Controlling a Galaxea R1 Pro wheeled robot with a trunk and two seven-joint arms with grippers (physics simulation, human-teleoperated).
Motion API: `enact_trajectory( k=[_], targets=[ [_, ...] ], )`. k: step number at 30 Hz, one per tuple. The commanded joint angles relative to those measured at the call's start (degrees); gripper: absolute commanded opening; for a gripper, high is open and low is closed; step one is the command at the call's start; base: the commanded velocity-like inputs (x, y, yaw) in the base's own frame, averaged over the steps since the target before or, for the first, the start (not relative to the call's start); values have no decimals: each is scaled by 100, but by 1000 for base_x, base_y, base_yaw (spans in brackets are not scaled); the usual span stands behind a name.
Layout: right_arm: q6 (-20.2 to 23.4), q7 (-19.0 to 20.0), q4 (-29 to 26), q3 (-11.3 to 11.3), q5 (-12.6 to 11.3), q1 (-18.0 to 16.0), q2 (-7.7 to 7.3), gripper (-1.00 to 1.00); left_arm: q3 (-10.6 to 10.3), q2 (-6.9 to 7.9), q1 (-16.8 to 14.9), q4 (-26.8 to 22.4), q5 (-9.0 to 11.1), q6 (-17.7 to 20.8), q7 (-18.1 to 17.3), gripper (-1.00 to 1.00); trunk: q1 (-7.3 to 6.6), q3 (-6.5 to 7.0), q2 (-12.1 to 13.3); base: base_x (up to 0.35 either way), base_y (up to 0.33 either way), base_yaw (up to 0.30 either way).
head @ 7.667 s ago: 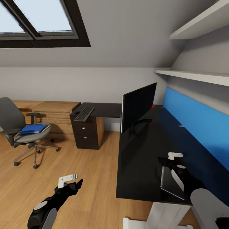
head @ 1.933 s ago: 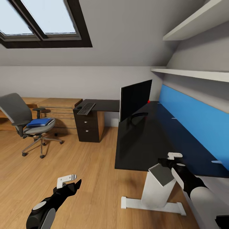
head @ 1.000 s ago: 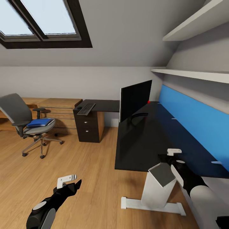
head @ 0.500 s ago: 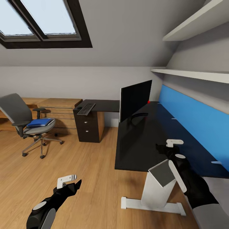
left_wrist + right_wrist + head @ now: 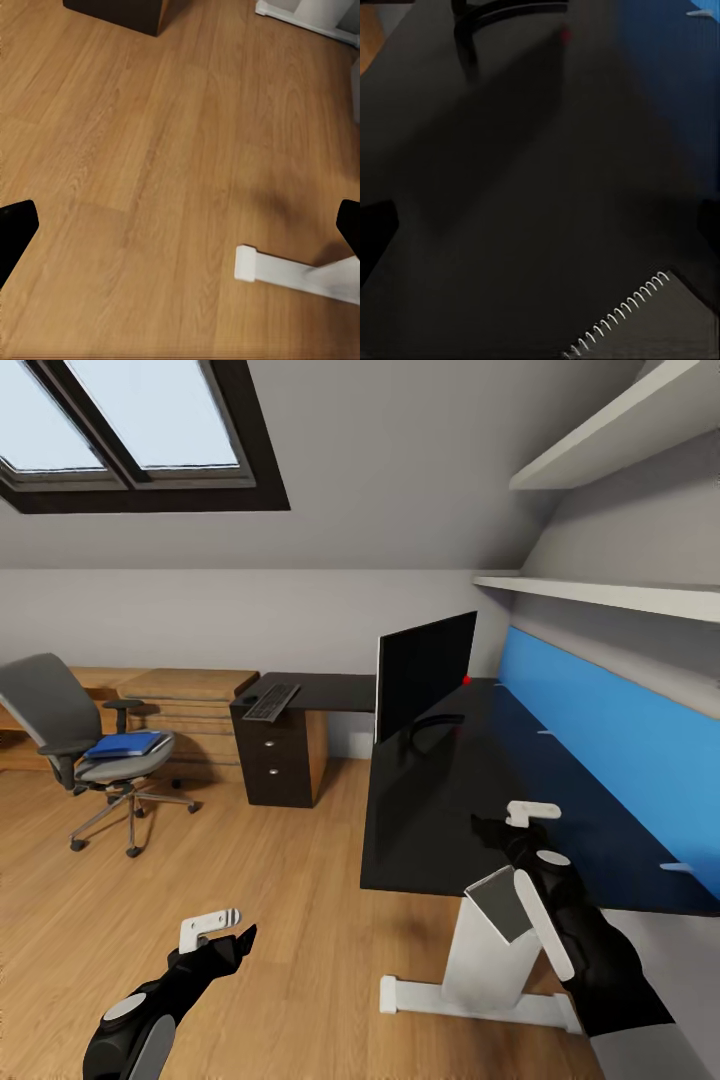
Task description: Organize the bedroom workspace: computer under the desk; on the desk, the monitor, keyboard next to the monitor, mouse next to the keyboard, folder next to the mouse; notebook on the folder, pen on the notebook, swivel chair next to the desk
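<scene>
Notebook lying at the desk's near edge

Mostly I see the right gripper [image 5: 495, 828] from behind, its fingers hidden by its own body, so I cannot tell how they close; the grey notebook [image 5: 505, 900] lies tilted under it, at the near edge of the desk [image 5: 440, 810]. From the right wrist, just the notebook's spiral corner [image 5: 649, 319] shows over the dark top. My left gripper [image 5: 243, 938] hangs spread and empty above the wood floor [image 5: 150, 172]. Farther off, the monitor [image 5: 425, 675] stands on the desk, the keyboard [image 5: 271, 702] lies above the drawer unit [image 5: 272, 770], and the folder [image 5: 125, 744] rests on the swivel chair [image 5: 85, 745], well apart.
</scene>
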Motion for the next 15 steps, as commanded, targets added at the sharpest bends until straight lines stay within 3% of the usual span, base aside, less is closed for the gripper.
enact_trajectory(
  k=[1, 15],
  targets=[
    [16, -58, -7, 16, -59, -5, -6, 100, -8, 4, -3, -8, 61, 23, 52, 100, -3, -6, -4, -238, 0, -1],
    [7, -58, 9, 30, -72, 1, 10, 100, 0, 12, -3, -8, 62, 23, 52, 100, -3, -6, -4, -323, 0, -103]
  ],
)
